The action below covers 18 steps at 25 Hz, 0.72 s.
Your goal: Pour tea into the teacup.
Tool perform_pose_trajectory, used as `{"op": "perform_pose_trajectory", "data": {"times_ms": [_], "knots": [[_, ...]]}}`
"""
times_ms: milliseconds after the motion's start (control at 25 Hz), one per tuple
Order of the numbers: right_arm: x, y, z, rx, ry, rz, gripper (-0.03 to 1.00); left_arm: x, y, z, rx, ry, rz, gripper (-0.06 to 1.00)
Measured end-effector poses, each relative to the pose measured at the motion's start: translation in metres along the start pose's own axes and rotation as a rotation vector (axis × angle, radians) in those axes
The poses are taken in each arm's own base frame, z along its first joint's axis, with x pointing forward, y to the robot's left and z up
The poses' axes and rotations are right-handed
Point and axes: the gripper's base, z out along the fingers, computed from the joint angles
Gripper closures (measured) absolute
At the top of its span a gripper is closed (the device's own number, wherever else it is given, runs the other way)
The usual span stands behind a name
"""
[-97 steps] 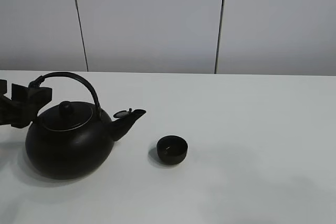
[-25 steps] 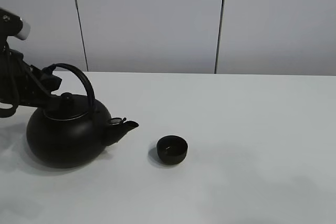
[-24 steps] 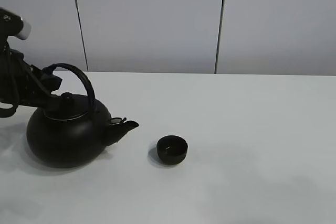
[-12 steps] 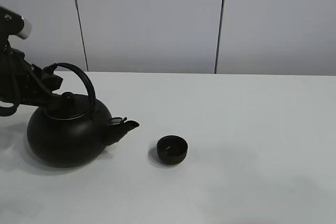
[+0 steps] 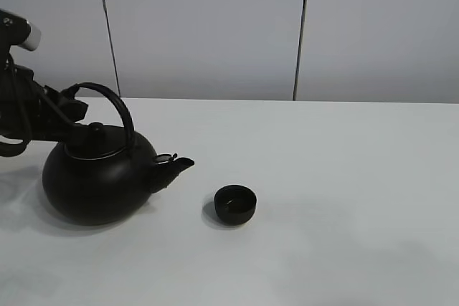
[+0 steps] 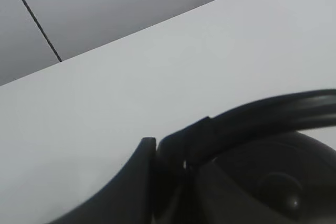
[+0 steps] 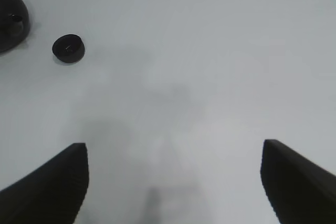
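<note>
Right wrist camera. The right gripper (image 7: 173,148) stands with its jaws spread wide; its two dark fingers (image 7: 55,182) frame a stretch of the white table (image 7: 210,51), and neither touches any object. Well apart from them, the small round black teacup (image 7: 68,48) sits upright on the table, near the rounded black body of the kettle (image 7: 8,19), which the picture's edge cuts off. A faint grey shadow (image 7: 152,192) lies between the fingers.

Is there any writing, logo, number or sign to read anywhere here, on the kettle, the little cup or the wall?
None: no text can be read in any view.
The kettle, the teacup, the table and the wall panels are all plain.
</note>
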Motion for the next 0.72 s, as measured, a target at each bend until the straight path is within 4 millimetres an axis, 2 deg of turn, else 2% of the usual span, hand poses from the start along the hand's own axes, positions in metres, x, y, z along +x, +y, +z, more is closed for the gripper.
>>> {"op": "perform_pose_trajectory", "data": {"times_ms": [200,480,720], "knots": [[0.0,0.0,0.0,0.0,0.0,0.0,0.36,-0.006,0.002,0.001,-0.003,-0.015,0.007,0.84],[0.0,0.0,0.0,0.0,0.0,0.0,0.36,-0.029,0.005,0.0,0.034,-0.018,0.122,0.84],[0.0,0.0,0.0,0.0,-0.002,0.0,0.36,-0.034,0.004,0.004,0.047,0.017,0.153,0.84]]}}
